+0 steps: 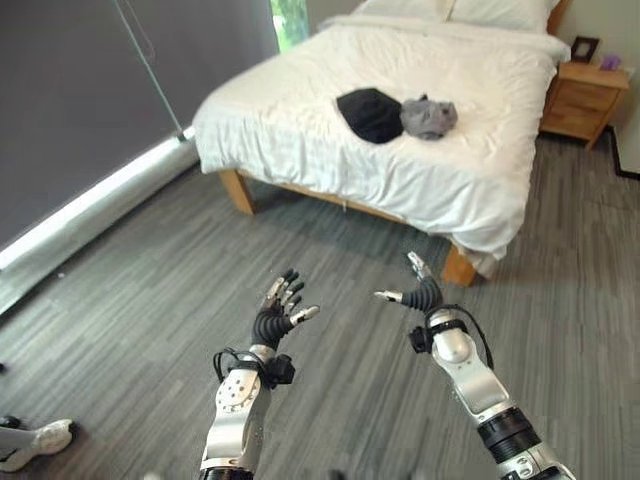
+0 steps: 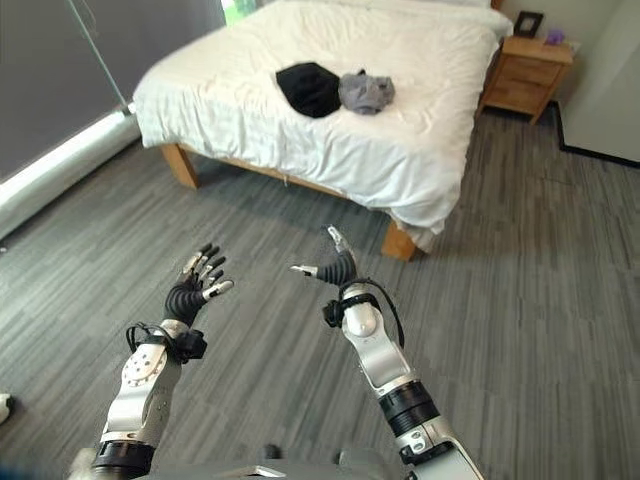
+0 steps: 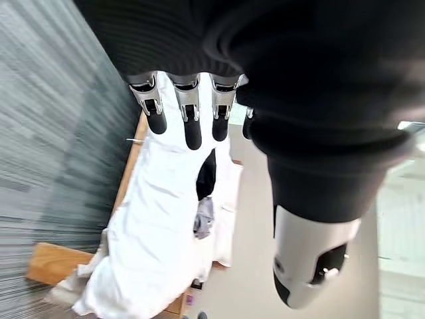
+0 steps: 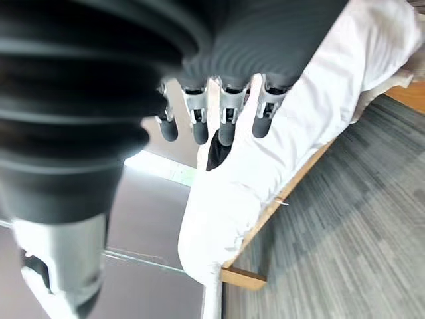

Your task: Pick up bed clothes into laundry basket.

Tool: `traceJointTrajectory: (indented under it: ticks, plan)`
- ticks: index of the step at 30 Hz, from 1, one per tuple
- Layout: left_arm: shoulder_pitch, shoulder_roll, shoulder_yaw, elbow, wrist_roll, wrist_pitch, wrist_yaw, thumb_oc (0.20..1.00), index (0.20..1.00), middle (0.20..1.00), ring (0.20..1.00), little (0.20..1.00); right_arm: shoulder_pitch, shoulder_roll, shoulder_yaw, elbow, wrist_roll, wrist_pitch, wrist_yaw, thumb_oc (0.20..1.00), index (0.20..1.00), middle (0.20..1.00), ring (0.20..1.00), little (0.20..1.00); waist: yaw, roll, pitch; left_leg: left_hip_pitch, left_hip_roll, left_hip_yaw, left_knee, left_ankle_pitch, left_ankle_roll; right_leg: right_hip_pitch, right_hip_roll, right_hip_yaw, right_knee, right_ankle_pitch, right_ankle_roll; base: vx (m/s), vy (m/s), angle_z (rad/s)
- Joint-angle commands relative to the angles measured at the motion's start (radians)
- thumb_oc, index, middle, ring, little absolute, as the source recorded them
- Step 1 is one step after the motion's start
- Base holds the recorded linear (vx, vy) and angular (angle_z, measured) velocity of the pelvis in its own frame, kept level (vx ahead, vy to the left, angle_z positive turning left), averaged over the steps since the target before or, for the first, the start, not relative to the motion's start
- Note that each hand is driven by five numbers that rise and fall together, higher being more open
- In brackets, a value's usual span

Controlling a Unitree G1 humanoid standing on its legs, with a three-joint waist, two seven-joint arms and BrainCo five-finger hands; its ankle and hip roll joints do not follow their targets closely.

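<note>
A black garment (image 1: 369, 113) and a grey garment (image 1: 429, 117) lie side by side in the middle of the white bed (image 1: 300, 120); they also show as the black garment (image 3: 206, 176) and the grey garment (image 3: 204, 218) in the left wrist view. My left hand (image 1: 278, 312) and right hand (image 1: 421, 291) are raised over the grey floor, well short of the bed. Both are open with straight fingers and hold nothing. The black garment (image 4: 217, 152) shows past the right hand's fingers.
A wooden nightstand (image 1: 583, 98) stands at the bed's far right. A dark curtain and a pale window ledge (image 1: 95, 195) run along the left. A person's shoe (image 1: 35, 441) sits at the lower left. Grey plank floor lies between me and the bed.
</note>
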Motion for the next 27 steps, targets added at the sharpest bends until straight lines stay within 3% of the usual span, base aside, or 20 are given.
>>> traceJointTrajectory:
  ticks: [1,3,4,5,6,7,8,9,10,12,14,15,16,19,20,21,23,24,26,27]
  plan:
    - [-0.054,0.025,-0.004,-0.006,-0.043,-0.059,-0.002,1.000,1.000,1.000,1.000,1.000,-0.033,0.040,-0.019,-0.027,-0.029,-0.078,-0.025,1.000,1.000,1.000,1.000,1.000,-0.019,-0.040,-0.023,0.193,-0.029,0.036,0.003,-0.101,-0.072,0.088,-0.040,-0.141,-0.469,0.337,0.009,0.57,-0.047,0.08]
    - [-0.063,0.018,-0.010,0.007,-0.043,-0.065,-0.005,1.000,1.000,1.000,1.000,1.000,-0.030,0.040,-0.018,-0.016,-0.037,-0.086,-0.030,1.000,1.000,1.000,1.000,1.000,-0.026,-0.038,-0.022,0.229,-0.029,0.040,0.003,-0.134,-0.071,0.062,-0.040,-0.164,-0.470,0.348,0.009,0.42,-0.027,-0.24]
    - [-0.062,-0.003,-0.026,0.031,-0.039,-0.074,-0.012,1.000,1.000,1.000,1.000,1.000,0.023,0.015,-0.030,-0.025,-0.051,-0.087,-0.042,1.000,1.000,1.000,1.000,1.000,-0.053,-0.037,-0.037,0.294,-0.045,0.012,0.003,-0.193,-0.068,0.090,-0.030,-0.127,-0.467,0.379,-0.024,0.58,-0.085,-0.45]
    - [-0.057,-0.006,-0.039,0.036,-0.032,-0.079,-0.016,1.000,1.000,1.000,1.000,1.000,0.057,0.001,-0.032,-0.042,-0.057,-0.089,-0.032,1.000,1.000,1.000,1.000,1.000,-0.070,-0.036,-0.047,0.329,-0.049,-0.009,0.003,-0.203,-0.068,0.102,-0.029,-0.106,-0.454,0.398,-0.061,0.60,-0.080,-0.32]
    - [-0.054,-0.007,-0.040,0.036,-0.032,-0.080,-0.016,1.000,1.000,1.000,1.000,1.000,0.061,0.000,-0.032,-0.045,-0.057,-0.088,-0.032,1.000,1.000,1.000,1.000,1.000,-0.070,-0.028,-0.047,0.336,-0.042,-0.009,0.003,-0.210,-0.068,0.111,-0.023,-0.111,-0.456,0.391,-0.060,0.60,-0.140,-0.13]
    - [-0.030,-0.014,-0.036,0.044,-0.027,-0.103,-0.014,1.000,1.000,1.000,1.000,1.000,0.069,-0.019,-0.021,-0.039,-0.075,-0.086,-0.035,1.000,1.000,1.000,1.000,1.000,-0.081,-0.008,-0.045,0.346,-0.026,0.003,0.157,-0.153,-0.116,0.182,-0.020,-0.126,-0.442,0.385,-0.080,0.41,-0.085,0.05]
    - [-0.030,-0.014,-0.036,0.044,-0.027,-0.103,-0.014,1.000,1.000,1.000,1.000,1.000,0.069,-0.019,-0.021,-0.039,-0.075,-0.086,-0.035,1.000,1.000,1.000,1.000,1.000,-0.082,-0.005,-0.046,0.345,-0.023,0.002,0.164,-0.160,-0.116,0.186,-0.017,-0.129,-0.445,0.381,-0.080,0.57,-0.150,0.13]
    - [-0.018,-0.019,-0.028,0.056,-0.025,-0.108,-0.009,1.000,1.000,1.000,1.000,1.000,0.073,-0.019,-0.013,-0.026,-0.085,-0.087,-0.037,1.000,1.000,1.000,1.000,1.000,-0.086,-0.007,-0.040,0.290,-0.006,0.015,0.330,-0.120,-0.140,0.238,-0.018,-0.136,-0.453,0.371,-0.073,0.53,-0.190,0.25]
    - [-0.026,-0.030,-0.019,0.057,-0.037,-0.121,-0.004,1.000,1.000,1.000,1.000,1.000,0.061,-0.022,0.001,-0.011,-0.101,-0.092,-0.046,1.000,1.000,1.000,1.000,1.000,-0.073,-0.051,-0.007,0.083,-0.017,0.008,0.778,0.003,-0.202,0.312,-0.041,-0.131,-0.469,0.353,-0.065,0.64,-0.208,0.12]
    - [-0.031,-0.037,-0.022,0.068,-0.038,-0.150,0.003,1.000,1.000,1.000,1.000,1.000,0.051,-0.022,0.009,-0.003,-0.110,-0.100,-0.045,1.000,1.000,1.000,1.000,1.000,-0.052,-0.072,0.005,-0.095,-0.028,-0.035,0.976,-0.059,-0.181,0.364,-0.046,-0.105,-0.470,0.308,-0.067,0.53,-0.095,-0.49]
    - [-0.037,-0.050,-0.021,0.095,-0.041,-0.162,0.007,1.000,1.000,1.000,1.000,1.000,0.013,-0.029,0.021,0.022,-0.128,-0.098,-0.055,1.000,1.000,1.000,1.000,1.000,-0.028,-0.074,0.012,-0.211,-0.017,-0.026,0.931,-0.129,-0.147,0.405,-0.040,-0.066,-0.470,0.271,-0.065,0.35,0.003,-0.86]
    - [-0.039,-0.050,-0.020,0.096,-0.041,-0.163,0.007,1.000,1.000,1.000,1.000,1.000,0.011,-0.029,0.021,0.023,-0.128,-0.099,-0.055,1.000,1.000,1.000,1.000,1.000,-0.026,-0.078,0.012,-0.212,-0.020,-0.022,0.926,-0.123,-0.147,0.401,-0.044,-0.062,-0.470,0.275,-0.065,0.42,0.075,-0.79]
    - [-0.032,-0.056,-0.018,0.100,-0.048,-0.165,0.006,1.000,1.000,1.000,1.000,1.000,-0.007,-0.029,0.037,0.035,-0.140,-0.103,-0.056,1.000,1.000,1.000,1.000,1.000,-0.001,-0.069,0.016,-0.236,-0.014,-0.006,0.725,-0.137,-0.117,0.440,-0.027,-0.019,-0.470,0.237,-0.068,0.50,0.123,-0.84]
    - [-0.013,-0.056,-0.016,0.087,-0.059,-0.187,0.012,1.000,1.000,1.000,1.000,1.000,-0.047,-0.025,0.071,0.062,-0.160,-0.122,-0.068,1.000,1.000,1.000,1.000,1.000,0.035,-0.046,0.018,-0.175,0.041,0.002,0.208,0.050,-0.115,0.498,-0.009,0.020,-0.470,0.182,-0.074,0.59,0.180,-0.64]
    - [-0.015,-0.062,-0.022,0.089,-0.065,-0.192,0.015,1.000,1.000,1.000,1.000,1.000,-0.049,-0.024,0.074,0.067,-0.166,-0.124,-0.078,1.000,1.000,1.000,1.000,1.000,0.030,-0.048,0.021,-0.171,0.102,0.074,0.108,0.081,-0.133,0.534,-0.022,0.000,-0.470,0.145,-0.065,0.39,0.110,-0.94]
    - [-0.016,-0.062,-0.021,0.089,-0.065,-0.193,0.015,1.000,1.000,1.000,1.000,1.000,-0.050,-0.023,0.074,0.068,-0.166,-0.125,-0.079,1.000,1.000,1.000,1.000,1.000,0.032,-0.048,0.023,-0.161,0.101,0.077,0.090,0.095,-0.134,0.535,-0.022,0.002,-0.470,0.147,-0.066,0.38,0.148,-0.97]
    - [-0.018,-0.062,-0.026,0.091,-0.072,-0.211,0.029,1.000,1.000,1.000,1.000,1.000,-0.078,-0.036,0.055,0.064,-0.183,-0.106,-0.127,1.000,1.000,1.000,1.000,1.000,0.039,-0.050,0.029,-0.171,0.196,0.212,0.005,0.142,-0.142,0.639,-0.048,-0.024,-0.470,0.095,-0.048,0.60,0.219,-0.25]
    - [-0.013,-0.059,-0.022,0.095,-0.074,-0.212,0.031,1.000,1.000,1.000,1.000,1.000,-0.089,-0.039,0.050,0.063,-0.208,-0.096,-0.138,1.000,1.000,1.000,1.000,1.000,0.040,-0.039,0.016,-0.135,0.203,0.238,0.003,0.146,-0.145,0.661,-0.049,-0.042,-0.470,0.090,-0.034,0.70,0.285,0.00]
    - [0.018,-0.056,-0.019,0.102,-0.058,-0.219,0.029,1.000,1.000,1.000,1.000,1.000,-0.099,-0.026,0.064,0.069,-0.246,-0.107,-0.166,1.000,1.000,1.000,1.000,1.000,0.058,-0.020,0.004,-0.059,0.157,0.212,0.003,0.203,-0.126,0.672,-0.052,-0.044,-0.343,0.046,0.023,0.56,0.335,0.51]
    - [0.014,-0.053,-0.025,0.111,-0.048,-0.218,0.032,1.000,1.000,1.000,1.000,1.000,-0.114,-0.029,0.067,0.084,-0.267,-0.116,-0.188,1.000,1.000,1.000,1.000,1.000,0.061,-0.026,-0.005,-0.034,0.125,0.215,0.003,0.194,-0.120,0.657,-0.075,-0.063,-0.242,0.046,0.062,0.52,0.325,0.83]
